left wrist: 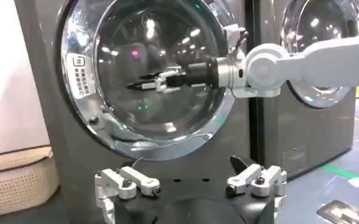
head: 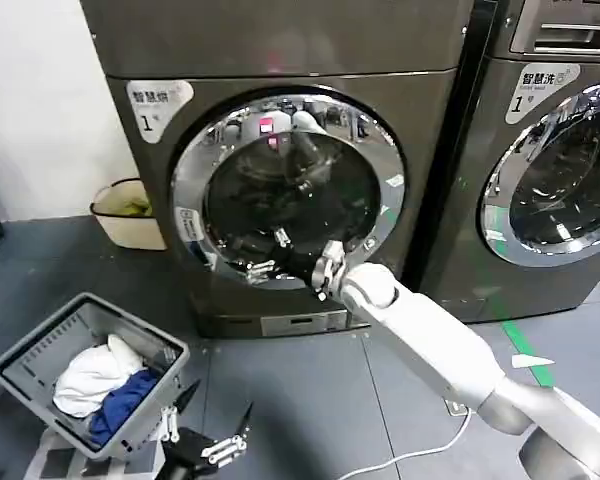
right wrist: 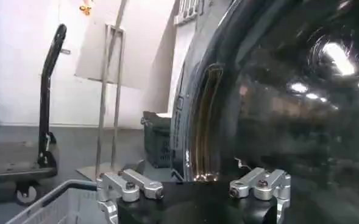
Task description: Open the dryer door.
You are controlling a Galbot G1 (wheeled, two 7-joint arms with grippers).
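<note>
Head view: dark grey front-loading dryer [head: 280,60] stands on the grey floor, its round chrome-ringed glass door [head: 380,150] facing the robot and looking shut, flush with the cabinet front. A second like machine [head: 550,150] stands just beside it on the robot's right.

Right arm reaches forward across the lower part of the door; right pincer [head: 265,268] lies level in front of the glass, low in the circle. In the right wrist view the same pincer [left wrist: 144,83] shows its thin dark fingers spread wide, pinching nothing that can be made out. Whether the tips touch the glass cannot be told. Judgement: it is held low and flat to work toward the chrome rim, where a pull edge or catch would be. Which side carries the handle is not clear.

Left pincer [head: 208,428] waits low near the floor, fingers spread, nothing between them, beside the grey plastic laundry basket [head: 30,352] with white and blue cloth. Probably parked clear of the door's swing.

Door is a disc, no long axis in its face; its flat face points straight out toward the robot, upright, axis level.
</note>
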